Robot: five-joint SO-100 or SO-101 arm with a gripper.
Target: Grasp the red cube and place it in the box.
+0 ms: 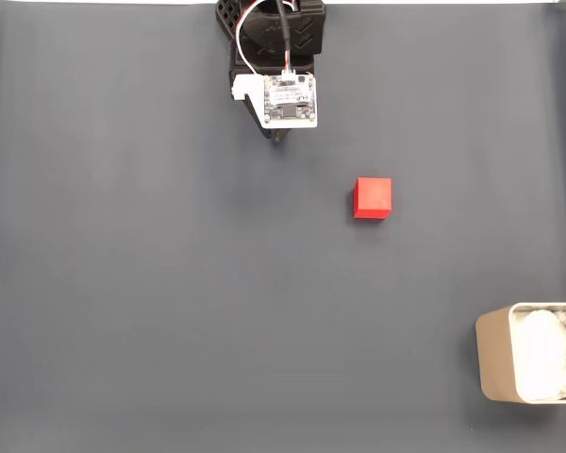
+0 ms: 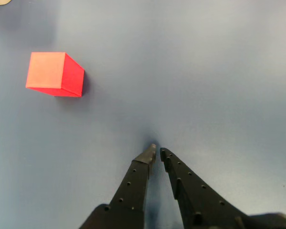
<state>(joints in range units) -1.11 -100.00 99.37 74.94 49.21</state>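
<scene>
Red cube (image 1: 373, 198) sits flat on the grey mat (image 1: 123, 283), a bit right of centre in the fixed view. I see nothing touching it. From the arm (image 1: 274, 57) at the top edge, it lies at roughly 4 o'clock, well apart.

Box (image 1: 495, 354) is at the bottom right corner of the fixed view, cut off by the frame edge, white lining (image 1: 545, 357) visible inside. From the cube it's at about 4 to 5 o'clock, well apart.

Wrist view: gripper (image 2: 157, 151) comes in from the bottom edge, black fingers (image 2: 133, 186) tapering to the tips. Tips are nearly together with just a thin gap between them, so I read it as closed, holding nothing. Tips sit low over bare mat (image 2: 205, 71).

Same view: cube (image 2: 55, 74) is at about 10 o'clock from the tips, apart from them, with its top face lighter than its shaded side face.

Fixed view: white circuit board (image 1: 291, 99) on the arm faces the camera, wires (image 1: 264, 38) looping up from it.
</scene>
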